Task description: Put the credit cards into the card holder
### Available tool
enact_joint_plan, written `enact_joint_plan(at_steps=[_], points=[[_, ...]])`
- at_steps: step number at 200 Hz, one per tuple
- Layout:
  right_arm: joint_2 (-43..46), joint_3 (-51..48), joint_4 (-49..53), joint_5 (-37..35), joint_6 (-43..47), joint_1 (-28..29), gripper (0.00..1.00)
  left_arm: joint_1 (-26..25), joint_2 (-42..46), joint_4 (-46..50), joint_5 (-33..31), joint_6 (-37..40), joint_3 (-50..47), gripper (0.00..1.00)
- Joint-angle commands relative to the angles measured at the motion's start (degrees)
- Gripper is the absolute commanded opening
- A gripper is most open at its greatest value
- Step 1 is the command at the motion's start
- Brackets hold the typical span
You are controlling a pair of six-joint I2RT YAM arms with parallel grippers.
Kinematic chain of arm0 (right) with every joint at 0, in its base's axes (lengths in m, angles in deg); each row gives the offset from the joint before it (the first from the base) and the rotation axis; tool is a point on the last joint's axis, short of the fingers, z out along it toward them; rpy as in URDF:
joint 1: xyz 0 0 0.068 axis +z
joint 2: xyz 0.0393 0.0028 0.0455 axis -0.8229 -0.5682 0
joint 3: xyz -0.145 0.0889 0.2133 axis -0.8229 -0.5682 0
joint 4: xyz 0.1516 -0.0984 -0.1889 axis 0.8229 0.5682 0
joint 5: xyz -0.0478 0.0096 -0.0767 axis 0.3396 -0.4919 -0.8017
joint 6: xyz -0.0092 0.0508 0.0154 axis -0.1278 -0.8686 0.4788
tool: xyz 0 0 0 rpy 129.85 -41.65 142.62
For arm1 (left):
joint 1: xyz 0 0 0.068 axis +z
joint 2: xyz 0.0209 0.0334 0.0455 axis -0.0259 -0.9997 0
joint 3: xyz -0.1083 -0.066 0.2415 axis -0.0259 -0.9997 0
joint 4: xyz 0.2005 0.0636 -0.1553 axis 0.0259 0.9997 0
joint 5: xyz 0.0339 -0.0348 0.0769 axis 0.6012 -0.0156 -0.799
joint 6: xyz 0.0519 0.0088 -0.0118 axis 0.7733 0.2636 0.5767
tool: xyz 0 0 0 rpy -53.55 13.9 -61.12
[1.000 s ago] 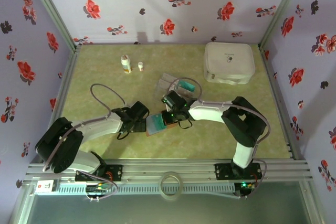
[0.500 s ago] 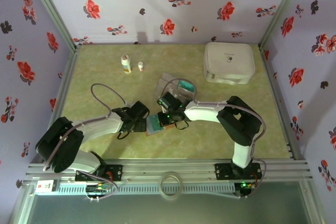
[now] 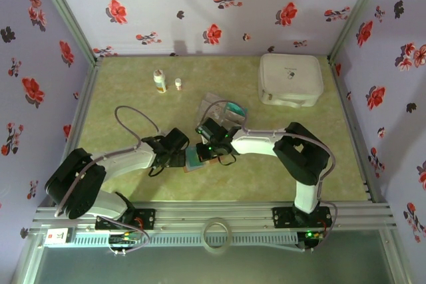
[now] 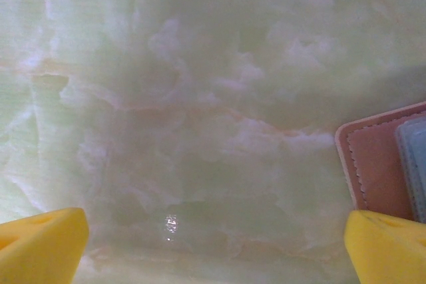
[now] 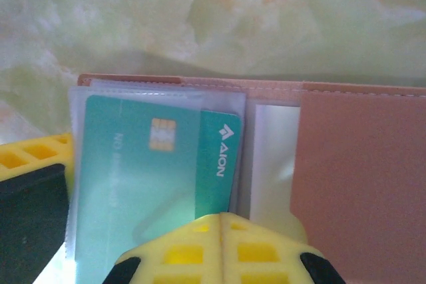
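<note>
Pinkish-brown, leather-like card holder (image 5: pixel 359 171) lies open and flat on the glossy green marbled table (image 4: pixel 200 98), near centre, btwn the two wrists in the top view. From the left wrist cam its border shows neat stitching + a rounded corner. A pale grey-blue layer (image 4: pixel 414 164) lies on top there; card or sleeve, can't tell.

Inside the holder are cloudy clear plastic sleeves. The teal credit card (image 5: pixel 140 191) is a thin rect. w/ gold chip + white "AION" lettering. It sits at the sleeve on the holder's left half. Most of it looks milky under the plastic; its right strip is darker.

Right gripper (image 5: pixel 223 224): yellow lattice-moulded fingers clenched tight together, tips over the teal credit card's near edge. Can't tell if they pinch it or only press.

Left gripper (image 4: pixel 213 247): released, blunt yellow fingertips (image 4: pixel 40 244) spread wide, low over bare table, grasping nothing. Its right tip is just beside the holder's corner.

Farther back: clear plastic tray (image 3: pixel 216 101) w/ a second teal card (image 3: pixel 234 108); white rounded case (image 3: pixel 291 79); two small white bottles (image 3: pixel 160 81).
</note>
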Motion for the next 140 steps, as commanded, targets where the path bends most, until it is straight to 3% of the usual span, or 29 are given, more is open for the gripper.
enact_joint_plan(at_steps=[1, 77, 140], points=[[-0.1, 0.0, -3.0, 2.3, -2.1, 0.9, 0.03, 1.7, 0.9, 0.0, -2.1, 1.1, -1.2, 1.0], [2.5, -1.4, -4.9, 1.9, -3.5, 0.5, 0.05, 7.2, 2.8, -0.2, -1.2, 3.0, -0.9, 1.0], [3.0, -0.6, -1.7, -0.7, -1.5, -2.7, 0.06, 7.7, 1.9, 0.1, -0.5, 5.1, 0.8, 1.0]])
